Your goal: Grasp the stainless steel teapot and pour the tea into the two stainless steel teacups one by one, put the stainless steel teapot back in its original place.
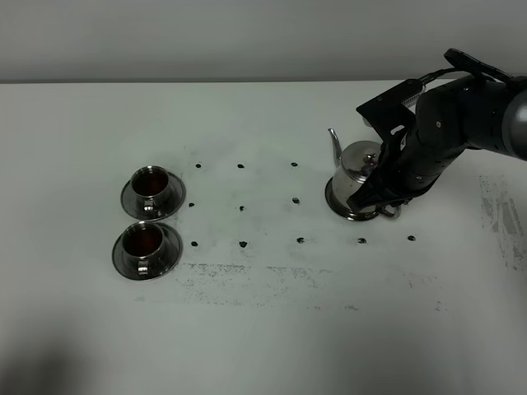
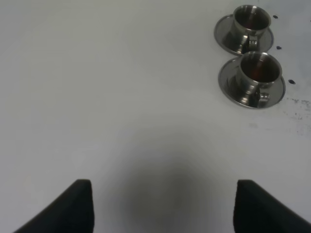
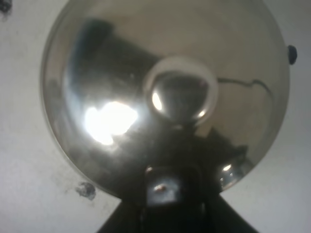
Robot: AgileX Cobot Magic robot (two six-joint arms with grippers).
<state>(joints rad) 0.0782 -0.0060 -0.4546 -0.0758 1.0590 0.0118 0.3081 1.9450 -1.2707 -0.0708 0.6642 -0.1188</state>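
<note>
The stainless steel teapot [image 1: 356,164] stands upright at the right of the table on the flat steel coaster disc [image 1: 336,203], its spout toward the cups. Its domed lid and knob [image 3: 181,92] fill the right wrist view. My right gripper [image 1: 380,191] is at the teapot's handle side, shut on the loop handle [image 3: 167,187]. Two steel teacups [image 1: 151,185] [image 1: 145,241] hold dark tea and stand on saucers at the left. They also show in the left wrist view [image 2: 251,20] [image 2: 260,72]. My left gripper [image 2: 160,199] is open and empty over bare table, apart from the cups.
Small black marks [image 1: 241,208] dot the white table [image 1: 263,329] in rows between the cups and the teapot. A scuffed patch [image 1: 502,214] lies at the right edge. The table's far edge meets a grey wall.
</note>
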